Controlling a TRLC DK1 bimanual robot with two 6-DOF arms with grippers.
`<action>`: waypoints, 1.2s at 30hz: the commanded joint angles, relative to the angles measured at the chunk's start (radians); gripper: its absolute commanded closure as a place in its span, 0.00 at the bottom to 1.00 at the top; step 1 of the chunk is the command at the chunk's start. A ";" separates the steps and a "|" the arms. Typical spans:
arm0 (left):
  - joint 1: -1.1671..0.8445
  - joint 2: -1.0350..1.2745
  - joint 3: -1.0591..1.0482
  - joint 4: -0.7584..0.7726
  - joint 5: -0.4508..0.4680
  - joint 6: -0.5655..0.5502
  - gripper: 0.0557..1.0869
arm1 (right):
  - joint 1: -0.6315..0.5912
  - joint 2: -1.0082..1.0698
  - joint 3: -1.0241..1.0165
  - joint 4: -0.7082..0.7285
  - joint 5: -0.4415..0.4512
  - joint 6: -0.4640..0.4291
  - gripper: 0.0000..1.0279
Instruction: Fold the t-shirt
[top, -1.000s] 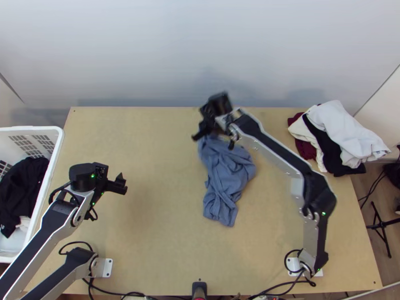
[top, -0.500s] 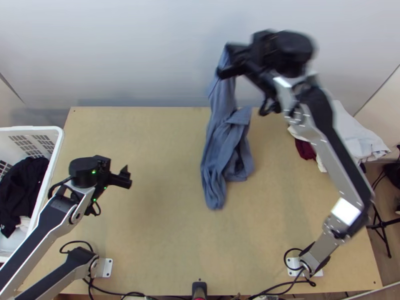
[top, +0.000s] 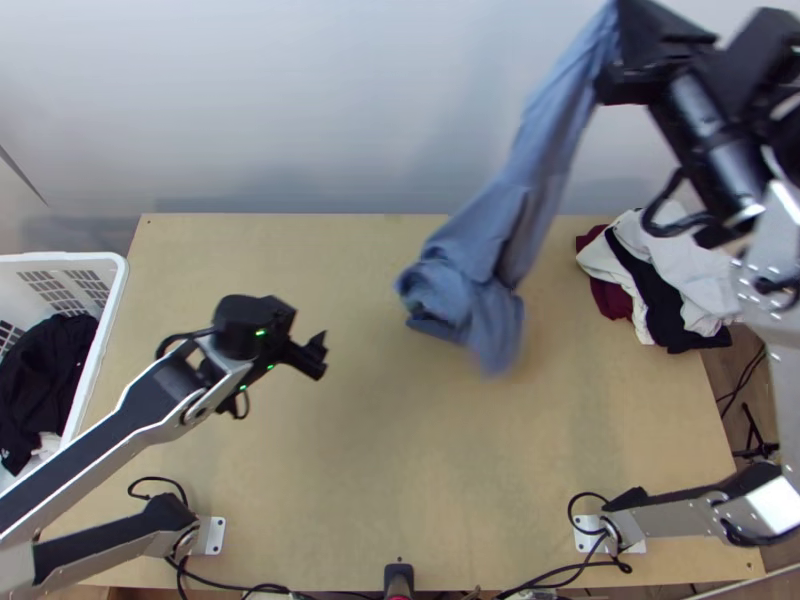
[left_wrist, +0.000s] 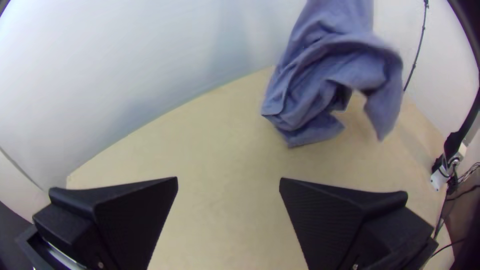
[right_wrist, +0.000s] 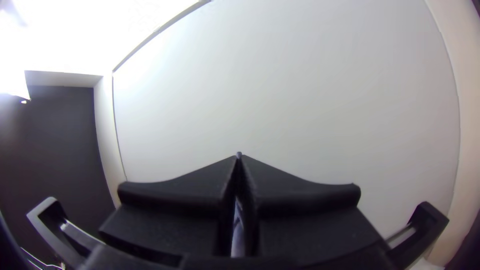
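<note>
The t-shirt (top: 470, 275) hangs over the far part of the table (top: 330, 500), drawn up aslant from a bunched lower end to the right gripper (right_wrist: 239, 156), whose jaws are closed on a pinch of it; I cannot tell which part of the garment that is, nor whether the lowest folds touch the wood; the left gripper (left_wrist: 228, 179) stands with its jaws wide and nothing between them. I judge the cloth light, limp and not fragile, apt to swing and twist rather than keep a shape; a second hold would best be taken at a free corner of the lower end, so that I can stretch it between both arms. Materials: blue, matt, soft-looking knit in rope-like creases; smooth, pale wood; wide, wedge-shaped black fingers; a white plastic basket (top: 118, 290) with a gridded wall; a loose, layered pile of clothes (top: 690, 260) at the table's right side.
</note>
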 joint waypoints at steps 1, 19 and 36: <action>-0.141 0.163 0.113 0.031 -0.002 -0.015 0.04 | -0.030 -0.077 -0.027 -0.017 0.003 0.015 0.97; -0.395 0.529 0.218 0.220 -0.089 0.078 0.04 | 0.000 -0.189 -0.207 -0.063 0.000 0.003 0.97; -0.470 0.817 0.339 0.277 -0.014 -0.028 0.05 | -0.002 -0.244 -0.261 -0.069 0.002 -0.059 0.97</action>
